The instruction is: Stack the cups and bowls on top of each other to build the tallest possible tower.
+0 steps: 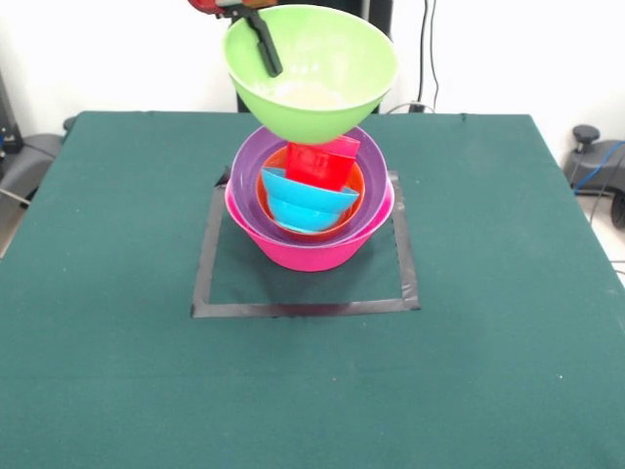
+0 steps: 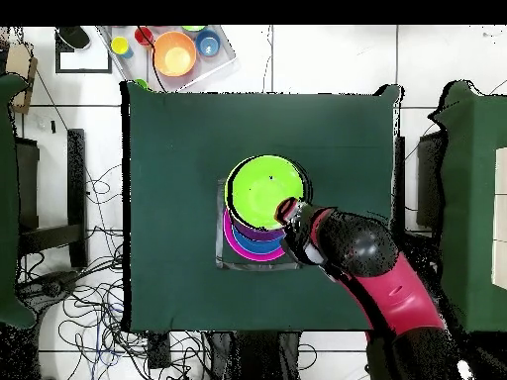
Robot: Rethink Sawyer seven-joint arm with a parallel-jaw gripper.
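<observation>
The tower stands in a taped square: a large pink bowl point(image 1: 311, 249) as base, a purple bowl point(image 1: 254, 161) in it, then an orange bowl point(image 1: 357, 186), blue bowls point(image 1: 308, 203) and a red cup point(image 1: 322, 161) tilted on top. My gripper point(image 1: 256, 29) is shut on the rim of the large lime green bowl point(image 1: 312, 73) and holds it upright just above the tower, one black finger point(image 1: 266, 47) inside the bowl. In the overhead view the green bowl point(image 2: 265, 188) covers most of the pile, and the pink bowl point(image 2: 236, 246) shows below it.
A grey tape square point(image 1: 293, 309) marks the green table cloth point(image 1: 117, 293). In the overhead view a clear tray point(image 2: 223, 64) off the table's far edge holds an orange bowl point(image 2: 174, 53) and small blue, yellow and red items. Cables lie on the floor.
</observation>
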